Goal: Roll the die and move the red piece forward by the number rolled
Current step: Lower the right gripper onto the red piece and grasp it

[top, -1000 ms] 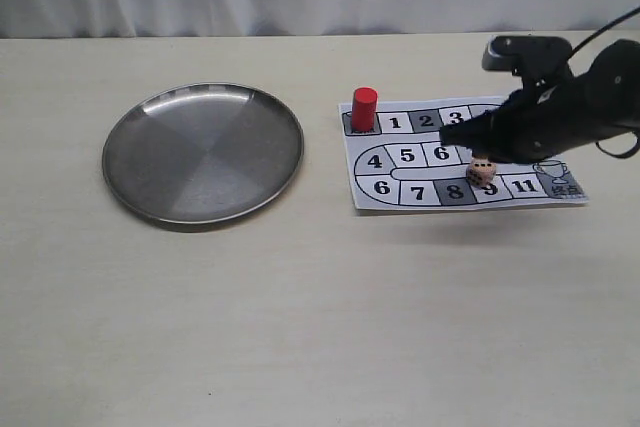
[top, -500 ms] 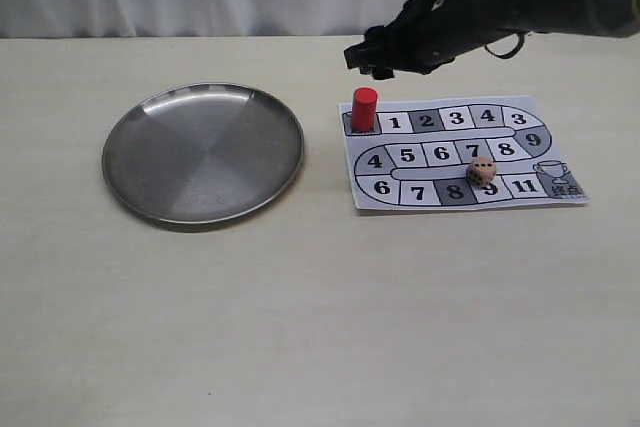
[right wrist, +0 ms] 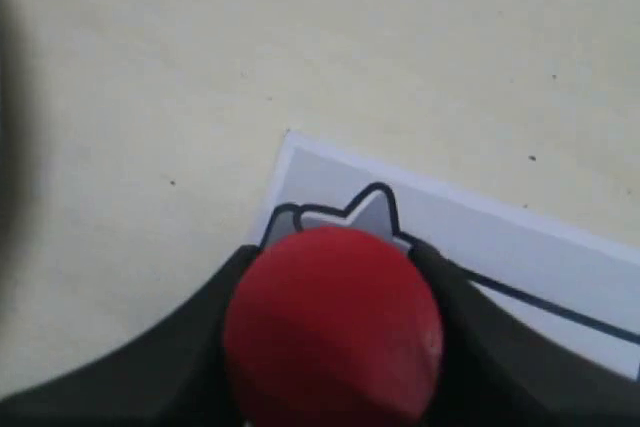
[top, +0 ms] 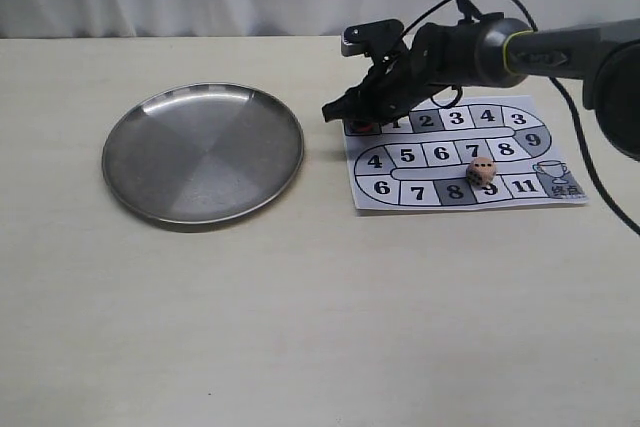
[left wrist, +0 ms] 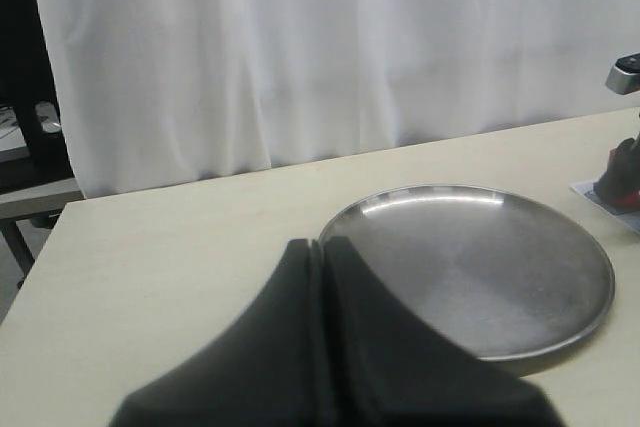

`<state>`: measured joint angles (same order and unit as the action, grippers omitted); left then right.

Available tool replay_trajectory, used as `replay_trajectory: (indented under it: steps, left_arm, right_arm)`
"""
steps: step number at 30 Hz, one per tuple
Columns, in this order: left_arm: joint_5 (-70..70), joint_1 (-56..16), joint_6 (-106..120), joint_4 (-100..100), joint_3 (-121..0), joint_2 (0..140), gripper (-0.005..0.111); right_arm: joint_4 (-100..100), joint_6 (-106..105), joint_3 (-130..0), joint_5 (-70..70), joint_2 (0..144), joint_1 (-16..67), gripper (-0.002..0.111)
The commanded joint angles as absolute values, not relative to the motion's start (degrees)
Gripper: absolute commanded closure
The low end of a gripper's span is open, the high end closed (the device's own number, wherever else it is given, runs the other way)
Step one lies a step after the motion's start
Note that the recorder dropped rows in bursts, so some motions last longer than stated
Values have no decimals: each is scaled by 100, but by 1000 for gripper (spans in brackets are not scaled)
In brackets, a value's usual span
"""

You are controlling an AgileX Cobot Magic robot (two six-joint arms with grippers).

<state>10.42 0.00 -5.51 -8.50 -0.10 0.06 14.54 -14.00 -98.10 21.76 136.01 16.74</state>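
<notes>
red piece [right wrist: 330, 332], tan die [top: 481, 171], silver plate [top: 200, 152]

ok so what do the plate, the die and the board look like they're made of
Plate: likely metal, maybe stainless steel; brushed grey sheen with radial reflections. Die: seemingly wood, pale tan and matte with dark pips, though plastic is possible. Board: printed paper or thin card, flat, white with black numbers.
</notes>
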Motion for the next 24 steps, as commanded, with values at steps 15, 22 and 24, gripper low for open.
replay_trajectory:
  steps: [15,22,24]
  left_arm:
    - [993,-3,-564,-830,0,0,107]
    - [993,-3,-564,-830,0,0,107]
    - [993,-3,-564,-830,0,0,107]
  right_arm:
    - [1412,-1340,-9867,2546,13290,1673,104]
    - [1412,-1324,-9867,2712,12393,1406,104]
    - [1412,-1254,-9867,2724,12284,1303,104]
